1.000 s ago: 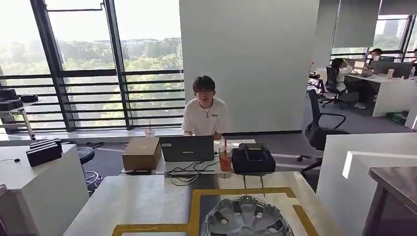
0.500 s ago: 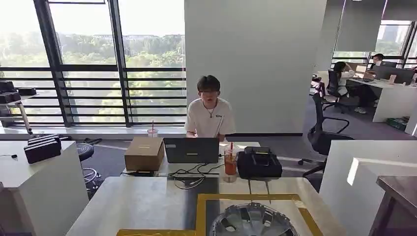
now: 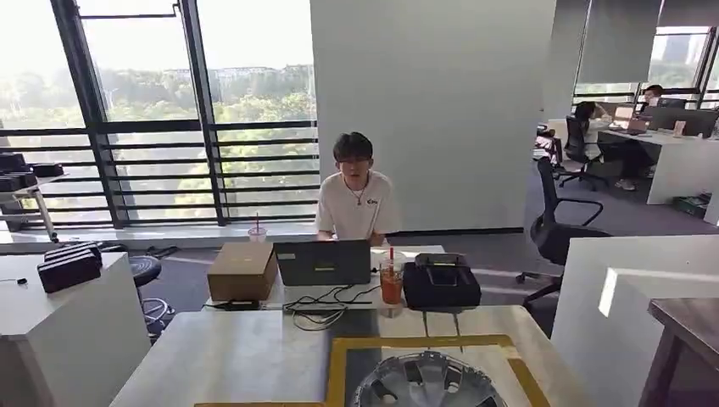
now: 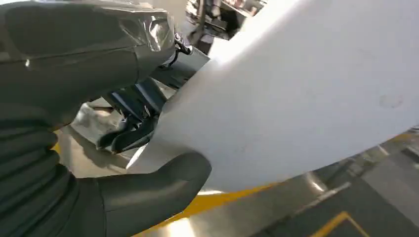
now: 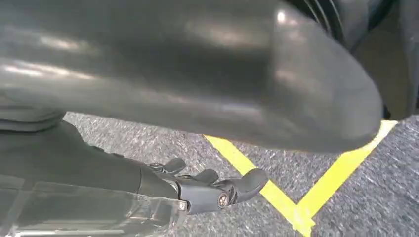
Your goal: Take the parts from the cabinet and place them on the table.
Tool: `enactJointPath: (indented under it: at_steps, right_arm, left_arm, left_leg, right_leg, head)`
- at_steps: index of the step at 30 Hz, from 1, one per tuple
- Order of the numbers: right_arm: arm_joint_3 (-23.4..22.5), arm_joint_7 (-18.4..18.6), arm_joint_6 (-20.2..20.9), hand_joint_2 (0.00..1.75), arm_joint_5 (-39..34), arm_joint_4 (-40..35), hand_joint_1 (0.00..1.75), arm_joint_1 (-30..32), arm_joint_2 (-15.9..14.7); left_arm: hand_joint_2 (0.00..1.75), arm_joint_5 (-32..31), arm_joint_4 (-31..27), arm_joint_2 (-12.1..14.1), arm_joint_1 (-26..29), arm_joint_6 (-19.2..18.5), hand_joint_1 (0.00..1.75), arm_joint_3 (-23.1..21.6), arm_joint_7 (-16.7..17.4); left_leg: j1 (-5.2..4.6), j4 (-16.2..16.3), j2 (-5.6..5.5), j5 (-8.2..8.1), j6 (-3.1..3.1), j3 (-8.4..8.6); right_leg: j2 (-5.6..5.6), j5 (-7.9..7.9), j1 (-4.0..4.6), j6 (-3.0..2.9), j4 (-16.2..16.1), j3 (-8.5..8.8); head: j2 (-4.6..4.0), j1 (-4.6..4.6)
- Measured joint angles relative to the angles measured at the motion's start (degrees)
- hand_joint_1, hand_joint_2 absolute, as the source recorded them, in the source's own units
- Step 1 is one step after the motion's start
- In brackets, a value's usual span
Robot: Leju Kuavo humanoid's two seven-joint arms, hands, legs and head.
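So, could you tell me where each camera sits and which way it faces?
Head view: high on the body, facing forward over the table toward a seated person.
Left wrist view: behind the left hand, against a white surface.
Right wrist view: behind the right hand, facing the carpet.
Both wrist views share yellow floor lines.

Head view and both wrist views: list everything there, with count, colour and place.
hubcap: one, silver, near table edge inside the yellow tape
table: one, pale grey, in front
laptop: one, dark, beyond the table
cardboard box: one, brown, left of laptop
drink: one, orange, right of laptop
bag: one, black, beside drink
person: one, white shirt, seated behind laptop
office chair: one, black, right
white panel: one, in left hand
left hand: grey, grips panel edge
right hand: dark, above grey carpet
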Motion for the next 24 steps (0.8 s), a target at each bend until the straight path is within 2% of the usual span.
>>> enactJointPath:
  at_steps: [1,2,3,5,6,7,9,10,11,12,13,14,15,16,17,18,20,21,22,24]
  right_arm:
    - [0.0,0.0,0.0,0.0,0.0,0.1,0.0,0.0,0.0]
    - [0.0,0.0,0.0,0.0,-0.2,0.1,0.0,0.0,0.0]
    - [0.0,0.0,0.0,0.0,-0.3,0.1,0.0,0.0,0.1]
    - [0.0,0.0,0.0,0.0,-0.7,0.1,0.0,0.0,0.2]
    - [0.0,0.1,0.0,0.0,-0.7,0.1,0.0,0.0,0.3]
    - [0.0,0.1,0.0,0.0,-0.9,0.2,0.0,0.0,0.3]
    - [0.0,0.2,0.0,0.0,-1.2,0.2,0.0,0.1,0.4]
    - [-0.1,0.2,-0.1,0.0,-1.2,0.3,0.0,0.2,0.5]
    - [-0.1,0.2,-0.2,0.0,-1.2,0.3,0.0,0.2,0.5]
    - [-0.1,0.2,-0.2,0.0,-1.4,0.3,0.0,0.3,0.5]
    - [-0.1,0.2,-0.2,0.0,-1.6,0.3,0.0,0.3,0.4]
    - [-0.1,0.3,-0.2,0.0,-1.6,0.3,0.0,0.3,0.4]
    - [-0.1,0.3,-0.2,0.0,-1.6,0.4,0.0,0.3,0.4]
    - [-0.1,0.3,-0.2,0.0,-1.6,0.4,0.0,0.3,0.4]
    - [-0.1,0.3,-0.2,0.0,-1.6,0.4,0.0,0.4,0.4]
    - [-0.1,0.4,-0.2,0.0,-1.6,0.4,0.0,0.4,0.4]
    - [-0.1,0.5,-0.2,0.0,-1.5,0.4,0.0,0.3,0.3]
    - [-0.1,0.6,-0.2,0.0,-1.5,0.4,0.0,0.3,0.3]
    - [-0.1,0.6,-0.2,0.0,-1.5,0.4,0.0,0.2,0.4]
    - [-0.1,0.6,-0.2,0.0,-1.2,0.4,0.0,0.1,0.4]
  left_arm:
    - [1.75,-1.3,1.3,0.1,-0.2,1.2,1.75,0.2,0.1]
    - [1.75,-2.5,2.3,0.2,-0.3,2.3,1.75,0.5,0.3]
    - [1.75,-3.6,3.2,0.3,-0.5,3.3,1.75,0.9,0.5]
    - [1.75,-6.3,5.1,0.3,-1.3,5.4,1.75,2.3,1.2]
    - [1.75,-7.2,5.9,0.5,-1.6,6.2,1.75,3.1,1.4]
    - [1.75,-7.8,6.9,0.6,-2.0,6.7,1.75,4.0,1.5]
    - [1.75,-10.1,8.8,0.6,-2.0,8.2,1.75,5.7,2.4]
    - [1.75,-11.6,9.7,0.7,-1.9,8.9,1.75,6.8,2.5]
    - [1.75,-13.1,10.5,0.7,-1.8,9.6,1.75,7.9,2.7]
    - [1.75,-15.3,11.3,0.7,-1.7,10.7,1.75,9.6,3.1]
    - [1.75,-16.8,12.2,0.7,-1.7,11.6,1.75,11.0,3.3]
    - [1.75,-18.3,13.0,0.6,-1.4,12.3,1.75,12.1,3.5]
    - [1.75,-20.3,13.8,0.6,-0.9,13.0,1.75,13.0,4.1]
    - [1.75,-23.0,14.4,0.5,0.0,13.7,1.75,14.0,4.9]
    - [1.75,-27.0,15.1,0.4,1.1,14.4,1.75,15.3,6.0]
    - [1.75,-29.9,15.6,0.3,1.8,14.8,1.75,16.2,6.7]
    - [1.75,-34.2,16.4,0.0,2.9,15.4,1.75,18.0,7.5]
    - [1.75,-35.8,16.8,-0.1,3.4,15.7,1.75,18.5,7.9]
    - [1.75,-38.1,17.3,-0.2,3.8,15.9,1.75,19.3,8.5]
    - [1.75,-41.5,18.4,-0.5,5.0,16.0,1.75,20.3,9.0]
  left_leg:
    - [0.12,2.4,0.01,-0.22,-0.12,-1.45]
    - [0.26,1.8,0.01,0.95,-0.13,-1.47]
    - [0.34,-1.3,0.04,3.17,-0.06,-0.25]
    - [0.3,-12.8,0.1,9.02,0.42,5.1]
    - [0.16,-15.8,0.1,9.2,0.75,6.6]
    - [-0.14,-16.6,0.14,8.75,0.89,6.91]
    - [-0.37,-16.2,0.12,8.74,1.25,6.82]
    - [-0.45,-16.4,0.05,8.86,1.55,6.82]
    - [0.01,-17.4,0.1,9.48,2.21,7.3]
    - [-0.01,-17.7,0.21,9.65,2.46,7.48]
    - [0.0,-17.7,0.23,9.74,2.76,7.41]
    - [-0.12,-17.7,0.23,9.73,2.78,7.38]
    - [-0.24,-17.7,0.25,9.67,2.87,7.38]
    - [-0.34,-17.7,0.26,9.64,2.9,7.38]
    - [-0.39,-17.7,0.26,9.61,2.89,7.41]
    - [-0.39,-17.6,0.23,9.58,2.89,7.42]
    - [-0.34,-17.4,-0.01,9.37,2.62,7.44]
    - [-0.38,-17.0,-0.1,9.12,2.31,7.38]
    - [-0.91,-16.6,-0.18,8.74,1.94,7.2]
    - [-0.74,-16.7,-0.13,8.69,1.71,7.29]
  right_leg:
    - [0.01,-0.03,0.01,-0.01,0.0,0.01]
    - [0.06,-0.06,0.01,-0.03,0.0,0.1]
    - [0.15,-0.08,0.0,0.0,0.0,0.18]
    - [0.35,-0.21,0.03,0.2,0.0,0.54]
    - [0.38,-0.31,0.08,0.4,0.0,0.58]
    - [0.43,-0.39,0.6,0.68,0.1,0.3]
    - [0.41,-0.19,0.31,1.38,0.0,0.12]
    - [0.41,-0.07,0.27,1.64,-0.2,0.24]
    - [0.37,-0.32,0.63,2.0,0.0,-0.13]
    - [0.17,-0.98,0.48,1.97,1.2,-0.8]
    - [0.16,-2.82,0.48,1.53,5.1,-2.63]
    - [0.16,-4.72,0.51,1.24,9.9,-5.03]
    - [0.16,-6.33,0.52,1.11,14.8,-7.52]
    - [0.16,-7.27,0.52,1.23,18.6,-9.54]
    - [0.15,-6.86,0.51,1.58,19.1,-10.11]
    - [0.15,-5.63,0.51,2.0,16.8,-9.16]
    - [0.1,-1.27,0.41,2.84,6.0,-4.11]
    - [0.07,0.19,0.38,2.8,0.9,-1.48]
    - [0.18,0.26,0.69,2.03,0.4,-0.94]
    - [0.18,0.27,0.8,1.4,0.4,-1.03]
  head:
    - [0.0,0.0]
    - [0.0,-0.07]
    - [0.0,-0.09]
    - [0.0,-0.15]
    - [0.0,-0.15]
    - [0.0,-0.09]
    - [0.0,-0.08]
    - [0.0,-0.09]
    - [0.0,-0.04]
    - [0.0,0.04]
    - [0.0,0.15]
    - [0.0,0.29]
    - [0.0,0.31]
    - [0.0,0.37]
    - [0.0,0.35]
    - [0.0,0.41]
    - [0.0,0.48]
    - [0.0,0.55]
    - [0.0,0.61]
    - [0.0,0.46]
